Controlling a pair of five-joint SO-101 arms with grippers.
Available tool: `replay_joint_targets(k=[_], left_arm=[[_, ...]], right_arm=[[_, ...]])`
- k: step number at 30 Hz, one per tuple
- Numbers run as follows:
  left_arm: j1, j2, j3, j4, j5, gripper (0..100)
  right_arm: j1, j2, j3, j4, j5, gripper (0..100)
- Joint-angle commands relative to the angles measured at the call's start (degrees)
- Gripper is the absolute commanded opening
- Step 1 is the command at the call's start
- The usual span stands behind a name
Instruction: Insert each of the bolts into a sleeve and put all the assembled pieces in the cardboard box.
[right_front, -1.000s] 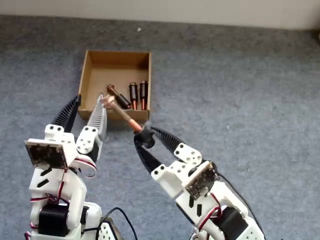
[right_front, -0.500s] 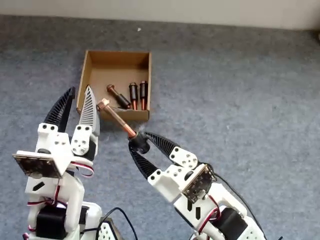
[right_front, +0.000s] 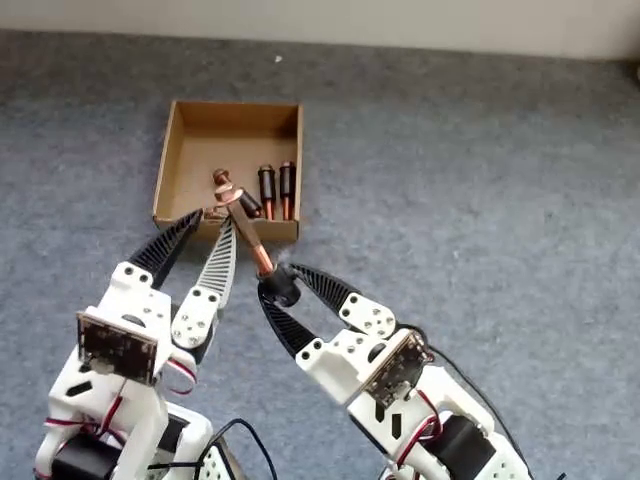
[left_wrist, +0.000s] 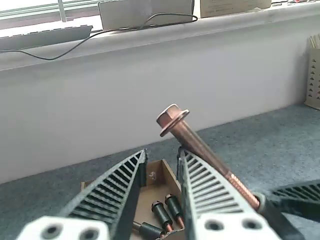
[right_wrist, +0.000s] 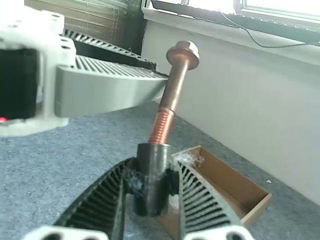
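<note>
My right gripper (right_front: 281, 286) is shut on a black sleeve (right_front: 280, 291), just in front of the cardboard box (right_front: 172, 150). A copper bolt (right_front: 248, 235) stands with its threaded end in that sleeve and its head tilted over the box's front wall. In the right wrist view the sleeve (right_wrist: 152, 180) sits between the fingers and the bolt (right_wrist: 172, 95) rises out of it. My left gripper (right_front: 213, 218) is open at the box's front wall, with the bolt (left_wrist: 200, 150) along the outer side of its grey finger (left_wrist: 205, 195), not between the fingers.
Three assembled bolt-and-sleeve pieces (right_front: 266, 190) lie in the near right part of the box. The box's far half shows bare cardboard. Grey carpet (right_front: 460, 180) covers the whole table, open to the right. A pale wall runs along the far edge.
The left gripper drew back left, then swung right against the bolt. The bolt's head shifted right over the box. The right gripper slid slightly toward me with the sleeve.
</note>
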Motion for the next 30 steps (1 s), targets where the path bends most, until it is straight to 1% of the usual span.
replay_joint_targets(k=[1, 4, 9, 12, 20, 23, 27, 30], left_arm=[[1.0, 0.2, -3.8, 2.1, -1.9, 12], [0.9, 0.2, -2.2, 2.0, -5.5, 12], [0.8, 0.2, 1.4, 1.9, -8.7, 12], [0.8, 0.2, 4.4, -1.2, -10.1, 12], [-2.9, 0.2, 11.7, -14.2, -9.7, 12], [-2.8, 0.0, 10.9, -15.0, -9.7, 12], [-0.9, -3.6, 10.0, -15.0, -9.6, 12], [0.0, -3.9, 8.2, -14.9, -9.6, 12]], right_arm=[[-0.4, -0.9, -1.1, -0.3, 1.2, 0.4], [-0.4, -0.9, -3.0, -0.3, 1.3, 0.4], [-0.4, -0.9, -6.1, -0.3, 1.3, 0.4], [-0.6, -0.9, -6.2, -0.3, 1.3, 0.4], [-0.7, -0.9, -6.2, 1.3, 1.3, 0.4], [-0.7, -0.9, -5.8, 1.8, 1.2, 0.4], [-0.7, -0.9, -5.7, 1.8, 1.1, 0.4], [-0.7, -0.9, -5.6, 1.8, 1.2, 0.4]])
